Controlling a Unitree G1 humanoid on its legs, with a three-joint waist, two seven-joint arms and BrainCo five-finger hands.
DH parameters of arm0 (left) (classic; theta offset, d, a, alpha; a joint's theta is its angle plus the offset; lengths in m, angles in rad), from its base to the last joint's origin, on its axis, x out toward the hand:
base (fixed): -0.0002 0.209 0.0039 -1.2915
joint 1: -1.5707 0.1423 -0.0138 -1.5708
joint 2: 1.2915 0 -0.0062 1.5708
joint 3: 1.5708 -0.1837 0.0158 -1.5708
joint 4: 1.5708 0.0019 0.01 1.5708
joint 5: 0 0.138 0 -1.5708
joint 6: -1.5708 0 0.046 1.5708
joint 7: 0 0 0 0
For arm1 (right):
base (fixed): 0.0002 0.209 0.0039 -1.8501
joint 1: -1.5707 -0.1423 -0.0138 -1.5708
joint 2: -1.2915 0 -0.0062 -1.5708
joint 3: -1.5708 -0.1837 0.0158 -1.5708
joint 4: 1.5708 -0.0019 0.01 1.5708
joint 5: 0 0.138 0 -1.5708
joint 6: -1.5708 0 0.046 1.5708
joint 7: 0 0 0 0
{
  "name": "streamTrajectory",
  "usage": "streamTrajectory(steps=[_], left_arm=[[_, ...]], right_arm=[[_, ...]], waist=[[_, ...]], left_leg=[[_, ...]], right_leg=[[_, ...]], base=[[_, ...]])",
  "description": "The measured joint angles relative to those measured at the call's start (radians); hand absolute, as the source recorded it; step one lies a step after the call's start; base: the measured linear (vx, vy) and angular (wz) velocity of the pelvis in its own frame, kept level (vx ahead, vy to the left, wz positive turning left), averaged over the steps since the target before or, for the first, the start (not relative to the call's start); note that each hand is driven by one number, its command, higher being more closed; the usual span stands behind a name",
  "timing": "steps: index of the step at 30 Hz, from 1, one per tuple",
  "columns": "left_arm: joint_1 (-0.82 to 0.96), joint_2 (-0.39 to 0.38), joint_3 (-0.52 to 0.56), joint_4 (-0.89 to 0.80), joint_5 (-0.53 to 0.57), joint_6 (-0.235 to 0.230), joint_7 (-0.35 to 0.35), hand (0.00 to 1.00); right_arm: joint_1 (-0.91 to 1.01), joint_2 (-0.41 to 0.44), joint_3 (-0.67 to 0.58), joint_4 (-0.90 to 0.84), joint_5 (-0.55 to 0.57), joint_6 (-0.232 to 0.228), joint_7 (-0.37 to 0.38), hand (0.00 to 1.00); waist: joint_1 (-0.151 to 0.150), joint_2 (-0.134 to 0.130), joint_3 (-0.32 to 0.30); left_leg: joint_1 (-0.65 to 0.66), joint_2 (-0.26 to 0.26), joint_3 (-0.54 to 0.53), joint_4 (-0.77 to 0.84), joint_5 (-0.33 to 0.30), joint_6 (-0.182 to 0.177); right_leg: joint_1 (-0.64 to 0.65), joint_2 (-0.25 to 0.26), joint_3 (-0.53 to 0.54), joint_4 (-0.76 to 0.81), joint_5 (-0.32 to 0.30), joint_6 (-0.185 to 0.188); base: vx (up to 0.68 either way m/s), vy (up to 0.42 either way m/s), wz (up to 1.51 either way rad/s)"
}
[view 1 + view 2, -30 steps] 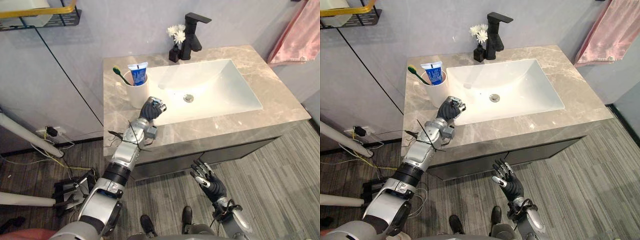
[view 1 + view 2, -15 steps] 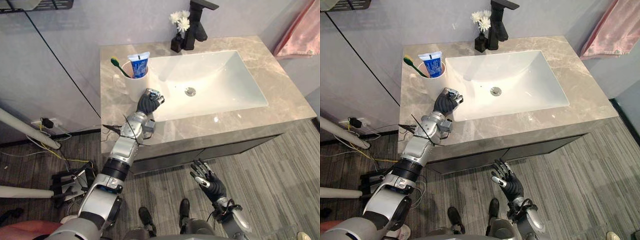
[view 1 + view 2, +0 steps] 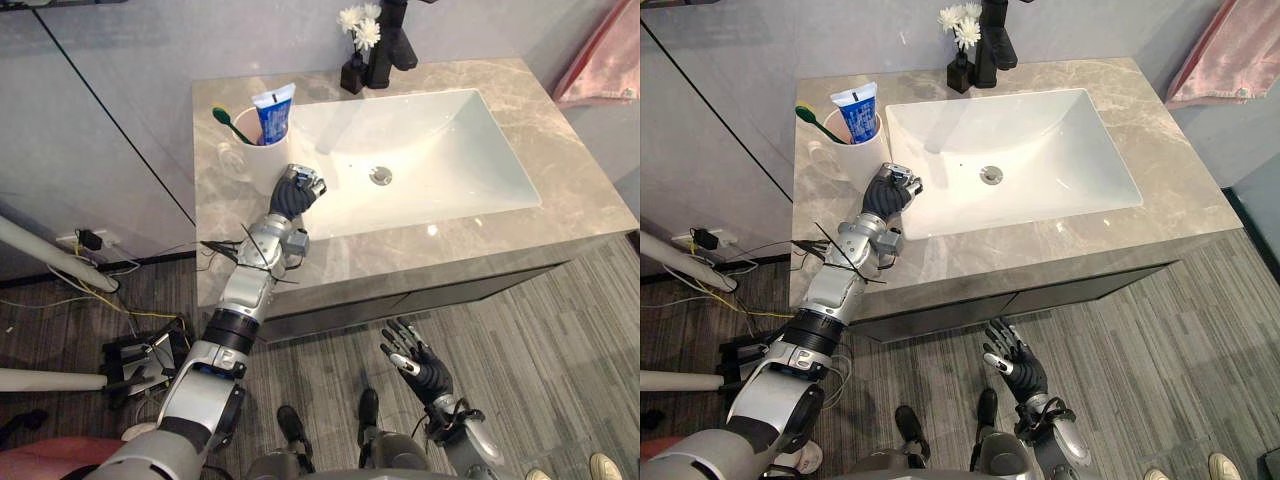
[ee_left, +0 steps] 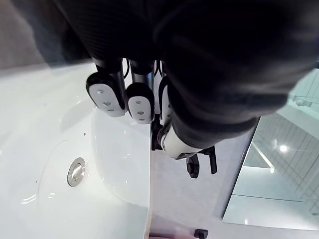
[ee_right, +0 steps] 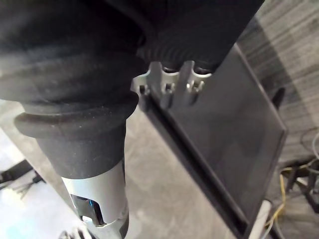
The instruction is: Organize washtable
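Left eye view: we are seeing left hand (image 3: 297,189) fisted at left rim of white basin (image 3: 470,160), fingers curling round nothing. White cup (image 3: 258,165) is standing upright just beside it on marble counter (image 3: 480,238), carrying green toothbrush (image 3: 229,124) and blue toothpaste tube (image 3: 273,112).
Right eye view: right hand (image 3: 1015,365) is hanging low over floor, fingers spreading wide.
Left wrist view: we are reading curled fingertips (image 4: 105,95) above basin drain (image 4: 76,172).
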Motion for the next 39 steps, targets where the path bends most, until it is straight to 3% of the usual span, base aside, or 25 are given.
streamTrajectory(steps=[16,39], left_arm=[[-0.001,0.012,0.066,0.003,0.002,-0.007,0.002,1.00],[0.092,0.016,0.028,-0.053,-0.036,-0.029,-0.003,1.00]], right_arm=[[0.022,0.000,-0.001,0.000,-0.001,0.000,0.004,0.00],[-0.003,0.000,-0.001,0.001,0.000,0.000,0.002,0.00]], waist=[[0.001,0.009,0.010],[0.027,0.016,0.016]], left_leg=[[-0.001,-0.001,-0.005,0.000,0.000,0.000],[0.026,-0.005,-0.032,0.000,0.001,0.000]], right_leg=[[0.002,0.000,-0.005,0.000,0.000,0.000],[0.042,-0.005,-0.031,0.000,-0.006,0.002]], base=[[0.00,0.000,0.00],[0.00,-0.001,0.03]])
